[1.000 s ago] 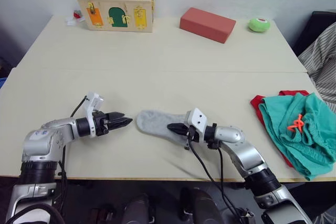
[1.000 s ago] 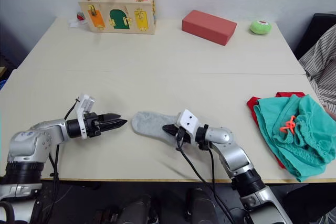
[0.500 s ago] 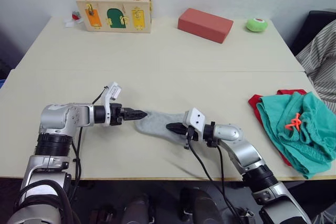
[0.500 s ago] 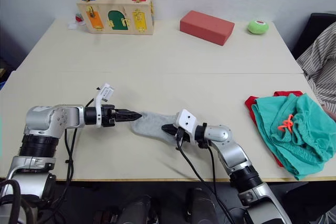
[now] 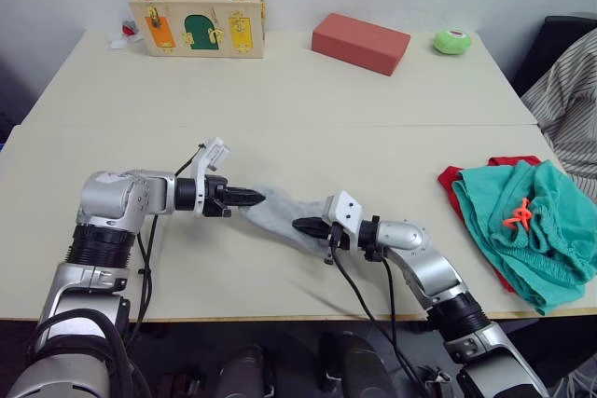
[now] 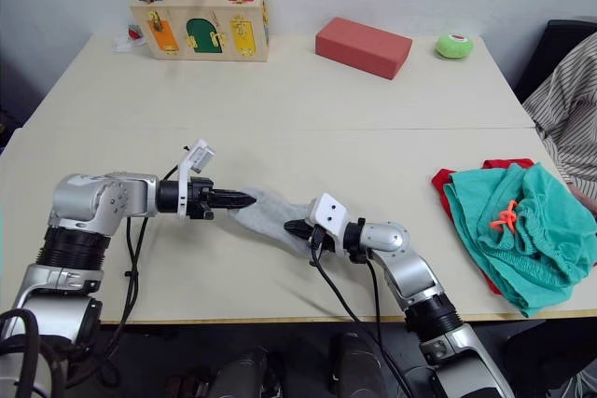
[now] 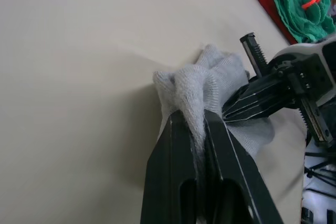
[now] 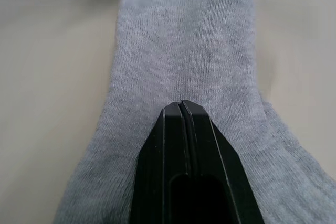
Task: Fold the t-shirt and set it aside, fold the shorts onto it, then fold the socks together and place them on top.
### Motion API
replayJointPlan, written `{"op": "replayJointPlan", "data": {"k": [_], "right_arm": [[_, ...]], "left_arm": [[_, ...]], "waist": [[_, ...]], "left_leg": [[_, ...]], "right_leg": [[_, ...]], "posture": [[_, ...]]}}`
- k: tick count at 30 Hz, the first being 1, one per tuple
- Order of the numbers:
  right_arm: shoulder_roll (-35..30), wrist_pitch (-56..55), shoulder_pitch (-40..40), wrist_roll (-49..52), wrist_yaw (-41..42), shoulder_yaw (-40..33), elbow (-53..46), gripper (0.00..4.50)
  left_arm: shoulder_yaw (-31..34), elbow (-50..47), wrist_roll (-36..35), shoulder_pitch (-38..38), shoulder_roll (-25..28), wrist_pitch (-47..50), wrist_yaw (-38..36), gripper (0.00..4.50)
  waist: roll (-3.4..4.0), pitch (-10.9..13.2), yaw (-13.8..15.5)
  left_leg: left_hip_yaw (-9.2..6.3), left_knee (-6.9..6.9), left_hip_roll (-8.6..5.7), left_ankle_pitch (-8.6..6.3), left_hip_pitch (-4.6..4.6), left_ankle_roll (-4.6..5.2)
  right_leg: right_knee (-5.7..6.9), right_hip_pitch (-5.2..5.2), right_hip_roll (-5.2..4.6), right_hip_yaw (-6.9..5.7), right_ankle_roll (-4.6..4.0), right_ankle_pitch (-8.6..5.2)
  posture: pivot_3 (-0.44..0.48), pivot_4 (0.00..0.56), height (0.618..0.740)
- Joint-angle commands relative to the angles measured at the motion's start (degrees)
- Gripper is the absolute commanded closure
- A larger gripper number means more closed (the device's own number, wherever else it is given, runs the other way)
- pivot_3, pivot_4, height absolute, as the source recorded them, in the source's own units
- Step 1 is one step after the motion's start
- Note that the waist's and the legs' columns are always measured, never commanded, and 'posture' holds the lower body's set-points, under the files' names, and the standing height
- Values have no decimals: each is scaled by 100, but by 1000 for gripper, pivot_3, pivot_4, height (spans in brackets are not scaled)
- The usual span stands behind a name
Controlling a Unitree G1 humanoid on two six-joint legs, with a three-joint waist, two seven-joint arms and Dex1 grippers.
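**Socks pinched at both ends, fold at risk**

Head views: socks (image 5: 280, 214) lie left of the shorts (image 5: 527, 230), well apart; left gripper (image 5: 254, 199) and right gripper (image 5: 300, 226) at opposite ends.

Left wrist: jaws clamp bunched knit.

Right wrist: fingers closed on the cloth; thin grip may slip.

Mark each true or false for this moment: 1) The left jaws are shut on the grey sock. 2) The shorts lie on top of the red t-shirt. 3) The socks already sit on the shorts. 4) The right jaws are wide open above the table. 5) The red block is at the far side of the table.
1) True: the left gripper pinches the socks.
2) True: the shorts cover the t-shirt.
3) False: they lie mid-table between the grippers.
4) False: the right gripper is shut, pressed on the sock.
5) True: red block.
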Motion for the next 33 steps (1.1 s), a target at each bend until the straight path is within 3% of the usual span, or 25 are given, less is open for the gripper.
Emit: {"op": "replayJointPlan", "data": {"k": [1, 8, 12, 22, 26, 33], "right_arm": [[11, 95, 9, -130, -67, 30, 45, 4500], [37, 210, 105, -163, -191, 28, -76, 4500], [12, 286, 177, -138, -237, -9, -271, 4500], [-370, 596, 483, 149, -178, -315, -1343, 4500], [-949, 1178, 919, 535, -117, -819, -2313, 4500], [-1542, 1812, 2326, 1110, -492, -2272, -3219, 4500]], "left_arm": [[-248, -594, -183, -231, 39, 130, -295, 4488], [-504, -776, -316, -510, -658, 358, -212, 4488], [-713, -731, -145, -435, -714, 279, -181, 4488], [-884, -750, 14, -261, -684, -282, -384, 1601], [-1049, -910, 8, -189, -641, -673, -772, 356], [-1239, -911, 219, 69, -979, -1752, -1141, 356]], "waist": [[0, 0, 2], [0, 0, 5], [0, 0, -1], [1, 3, 19], [10, 9, 28], [10, 9, 159]], "left_leg": [[0, 0, 0, 0, 0, 0], [1, 2, -1, 2, 0, 2], [3, 2, 1, 3, 0, 1], [1, 1, 1, 4, -3, -1], [-2, 0, 0, 3, -9, 0], [-8, -5, 0, 2, -15, 2]], "right_leg": [[-1, 1, 0, 0, 0, 0], [1, 1, 0, 2, 0, 0], [2, -1, 3, 4, 0, -1], [-3, -2, 2, 3, -1, -2], [-9, -4, 0, 2, 0, -2], [-28, -2, 2, -7, 0, -2]], "posture": [[0, 150, 740], [0, 150, 740], [0, 150, 740], [0, 150, 740], [0, 150, 740], [0, 150, 740]]}}
